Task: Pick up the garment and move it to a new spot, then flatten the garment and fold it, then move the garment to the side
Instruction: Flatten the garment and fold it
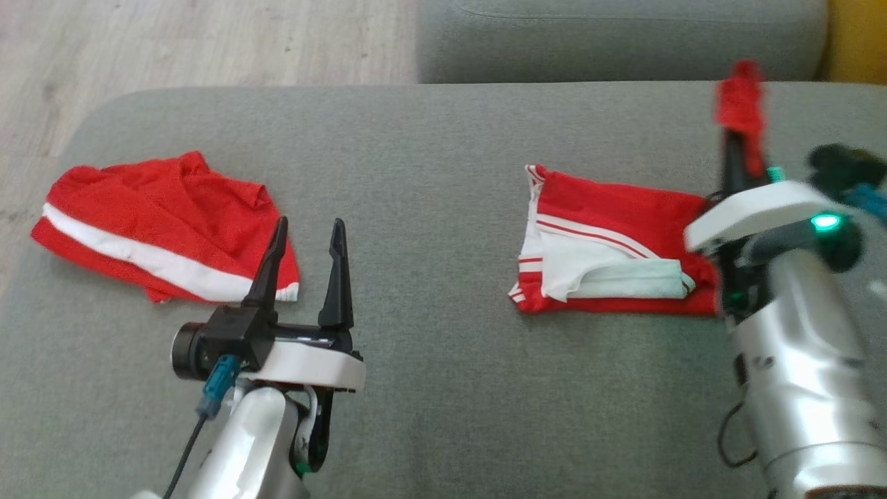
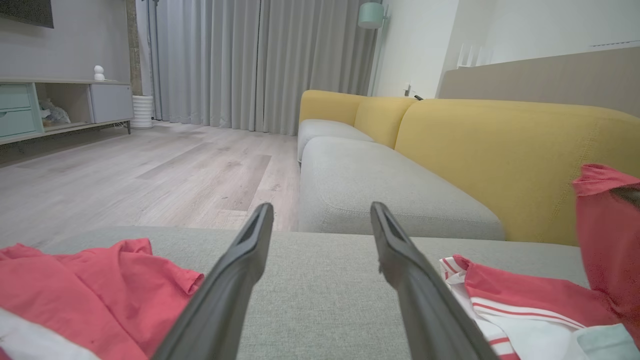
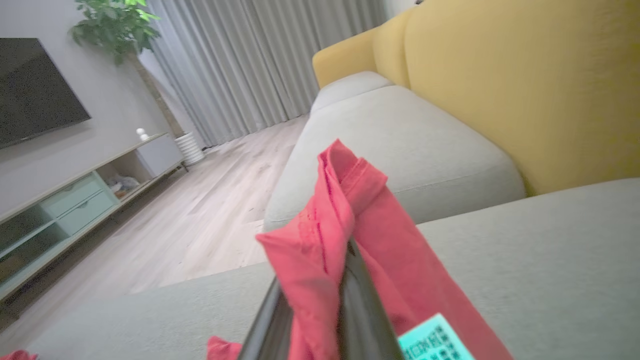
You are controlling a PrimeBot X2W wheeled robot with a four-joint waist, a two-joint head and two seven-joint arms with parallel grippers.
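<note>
My left fingers [image 1: 310, 225] are hovering low over the grey cushion [image 1: 429, 173], spread wide apart and gripping nothing. They are showing at the lower left of the head view. In the left wrist view the same fingers [image 2: 321, 210] are framing bare grey fabric in the gap between them.

My right fingers [image 1: 738, 132] are clenching tight at the upper right of the head view, and they are pinching a red fold [image 1: 740, 104] of the garment [image 1: 624, 208] and holding it up off the cushion. The rest of the garment is lying at the right of centre of that view, red with white stripes and a pale panel folded across it, just beside my right wrist. In the right wrist view the red cloth [image 3: 350, 200] is bunching around my closed fingers [image 3: 345, 260] and spilling down both sides of them, with a teal printed label [image 3: 435, 340] peeking out at the bottom edge.

A second red garment [image 1: 159, 222] with a white band is lying crumpled at the left of the head view, well apart from the first. My left fingertips are overlapping its near corner in that view, but I cannot tell whether they are touching it. A yellow backrest [image 2: 500, 150] is rising at the right of the left wrist view.
</note>
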